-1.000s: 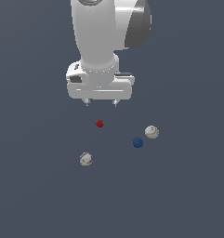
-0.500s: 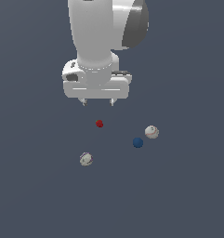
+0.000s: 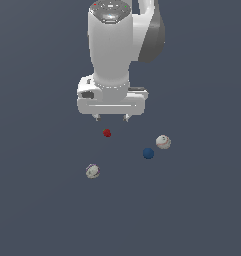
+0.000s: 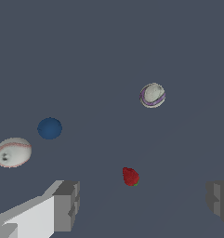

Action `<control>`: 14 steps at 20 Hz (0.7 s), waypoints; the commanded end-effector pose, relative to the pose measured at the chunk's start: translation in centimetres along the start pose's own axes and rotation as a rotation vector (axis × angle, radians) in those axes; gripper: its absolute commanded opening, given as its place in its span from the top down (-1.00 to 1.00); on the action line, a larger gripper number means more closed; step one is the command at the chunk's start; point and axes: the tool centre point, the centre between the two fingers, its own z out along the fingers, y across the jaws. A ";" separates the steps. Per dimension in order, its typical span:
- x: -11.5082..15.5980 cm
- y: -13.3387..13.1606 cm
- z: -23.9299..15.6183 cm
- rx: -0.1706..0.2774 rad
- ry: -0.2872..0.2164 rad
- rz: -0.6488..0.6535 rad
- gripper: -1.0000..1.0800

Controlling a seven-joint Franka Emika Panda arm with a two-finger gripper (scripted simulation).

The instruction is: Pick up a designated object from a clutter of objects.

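The designated object, a smooth dark blue ball (image 3: 148, 153) (image 4: 49, 128), lies on the dark floor beside a white baseball-like ball (image 3: 163, 142) (image 4: 12, 152). A second whitish ball (image 3: 92, 171) (image 4: 153, 95) and a tiny red lump (image 3: 107, 133) (image 4: 130, 176) make up the clutter with them. My gripper (image 3: 112, 118) (image 4: 143, 204) hangs open above the floor, over the red lump and off to the exterior view's left of the blue ball. Nothing is between its fingers (image 4: 67, 205).
The white arm (image 3: 117, 50) fills the upper middle of the exterior view. Plain dark grey floor (image 3: 202, 210) surrounds the small round things, which lie apart from each other.
The gripper has moved toward the exterior view's right and slightly lower, still open. The balls and the red lump have not moved.
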 end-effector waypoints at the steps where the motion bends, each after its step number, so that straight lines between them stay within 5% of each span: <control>1: 0.6 -1.2 1.4 -0.002 0.003 -0.004 -0.92; 14: 2.8 -11.8 12.6 0.013 0.037 -0.036 -0.92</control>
